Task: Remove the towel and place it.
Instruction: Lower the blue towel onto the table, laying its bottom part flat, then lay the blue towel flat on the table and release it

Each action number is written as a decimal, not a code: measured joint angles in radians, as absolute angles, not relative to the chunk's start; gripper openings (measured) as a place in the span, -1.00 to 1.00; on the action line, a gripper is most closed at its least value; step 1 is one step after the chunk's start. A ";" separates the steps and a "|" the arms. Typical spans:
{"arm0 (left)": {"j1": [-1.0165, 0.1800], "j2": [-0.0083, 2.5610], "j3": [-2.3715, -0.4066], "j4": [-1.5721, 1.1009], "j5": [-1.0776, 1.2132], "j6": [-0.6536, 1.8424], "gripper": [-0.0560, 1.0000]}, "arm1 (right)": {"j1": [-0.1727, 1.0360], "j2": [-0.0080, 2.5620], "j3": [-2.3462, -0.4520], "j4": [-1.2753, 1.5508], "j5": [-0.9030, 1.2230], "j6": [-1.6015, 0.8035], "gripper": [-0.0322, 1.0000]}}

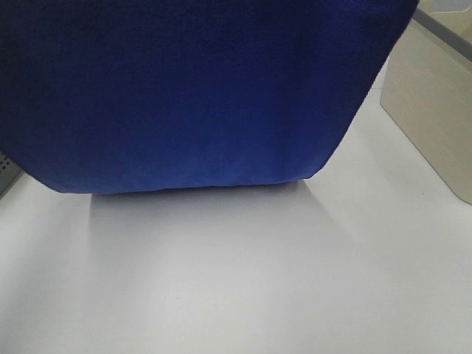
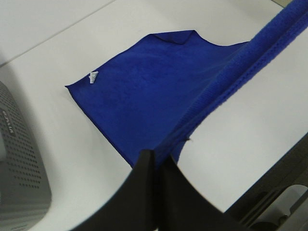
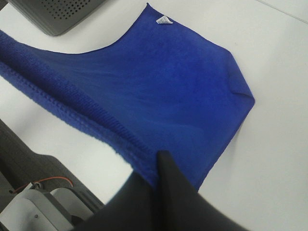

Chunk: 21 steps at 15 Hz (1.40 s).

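Left pincer and right pincer clamp the towel edge taut. If I release unevenly, it may bunch.

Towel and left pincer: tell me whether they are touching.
Touching. The left wrist view shows the left pincer closed on the hemmed edge of the towel, the cloth emerging directly from between its black tips and stretching away.
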<state>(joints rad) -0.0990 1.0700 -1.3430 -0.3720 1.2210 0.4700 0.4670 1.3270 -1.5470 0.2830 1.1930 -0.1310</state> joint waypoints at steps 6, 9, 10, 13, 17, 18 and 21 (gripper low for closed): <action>-0.099 1.038 -1.145 -0.436 1.214 0.452 -0.89 | 0.470 1.241 -1.328 0.303 1.190 -0.115 -0.91; -0.099 0.983 -1.040 -0.449 1.213 0.441 -0.89 | 0.470 1.195 -1.218 0.348 1.187 -0.092 -0.91; -0.099 0.974 -1.015 -0.453 1.213 0.441 -0.89 | 0.470 1.184 -1.198 0.357 1.187 -0.086 -0.91; -0.099 0.967 -1.002 -0.453 1.212 0.441 -0.89 | 0.470 1.175 -1.193 0.362 1.187 -0.078 -0.91; -0.099 0.967 -1.002 -0.448 1.212 0.441 -0.89 | 0.470 1.174 -1.193 0.365 1.187 -0.078 -0.91; -0.099 0.967 -1.002 -0.445 1.212 0.434 -0.89 | 0.470 1.174 -1.193 0.374 1.187 -0.078 -0.91; -0.099 0.961 -1.002 -0.417 1.212 0.422 -0.89 | 0.470 1.174 -1.193 0.406 1.187 -0.077 -0.91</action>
<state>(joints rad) -0.0990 0.9610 -1.0020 -0.4170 1.2120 0.4220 0.4700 1.1740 -1.1930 0.4060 1.1870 -0.0770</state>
